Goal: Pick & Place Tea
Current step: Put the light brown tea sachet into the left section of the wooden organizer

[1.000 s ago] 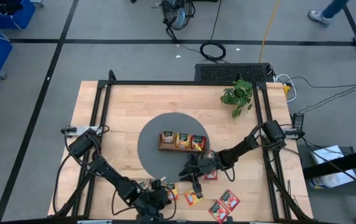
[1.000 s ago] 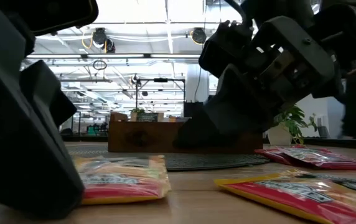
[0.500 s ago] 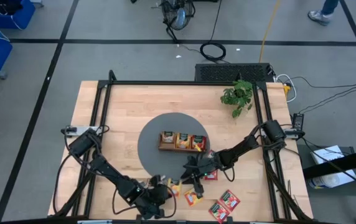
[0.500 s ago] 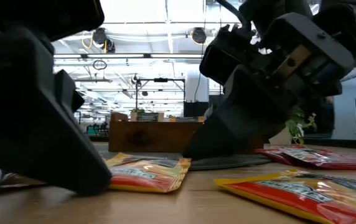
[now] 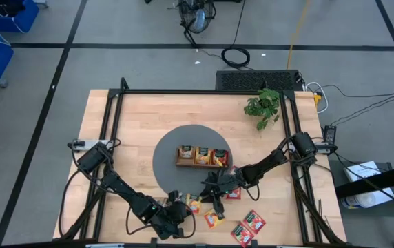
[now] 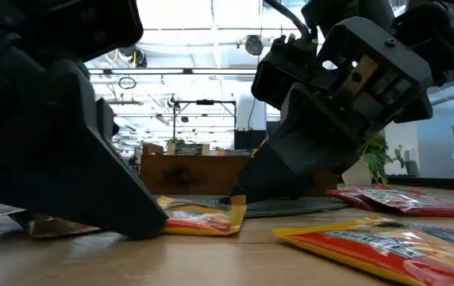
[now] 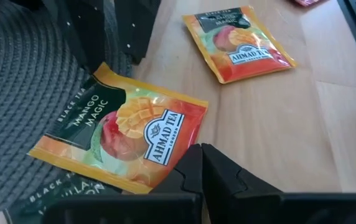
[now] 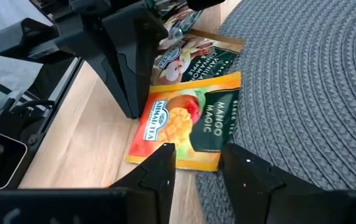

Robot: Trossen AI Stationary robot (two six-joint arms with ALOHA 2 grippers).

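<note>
Table [image 5: 114, 124], grey mat [image 5: 173, 148] w/ wooden tray [image 5: 201, 157] in the middle. Left gripper [image 5: 180, 209] is pinched shut, empty, tips touching the orange Mango Magic sachet's [image 7: 125, 134] edge. That sachet is found half on the mat rim, half on wood. Right gripper [image 8: 196, 163] is held partly open, just short of its opposite edge. Risks: sachet gets shoved between both grippers; grippers collide; a beige sachet [image 8: 187, 59] lying just beside is dragged along.
</note>
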